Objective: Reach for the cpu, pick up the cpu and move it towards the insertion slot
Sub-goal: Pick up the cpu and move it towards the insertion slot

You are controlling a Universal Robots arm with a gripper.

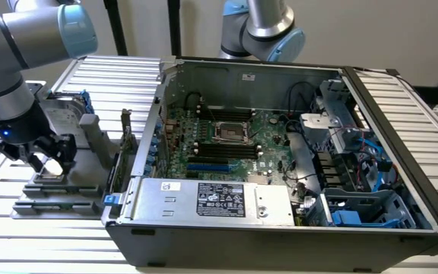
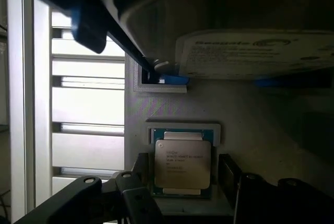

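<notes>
The hand (image 1: 48, 158) is hovering wide over the cpu (image 2: 182, 164), fingers (image 2: 229, 174) straddling it without touching. The cpu is lying flat in a grey holder (image 2: 261, 125) on the worktop (image 1: 21, 240), well apart from the slot (image 1: 230, 132). Reaching looks nearly done; gripping calls for closing squarely on its edges.

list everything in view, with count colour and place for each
table: one, pale slatted metal, underneath
grey holder: one, on the table, exterior view's left
cpu: one, silvery, in the grey holder
hard drive: one, silver with blue rails, in the same holder
computer case: one, dark grey, open, mid-table
insertion slot: one, shiny frame, dark centre, on the board inside the case
power supply: one, silver, case's near side
second arm: one, grey and pale blue, behind the case
gripper: one, black, open, fingers straddling the cpu
</notes>
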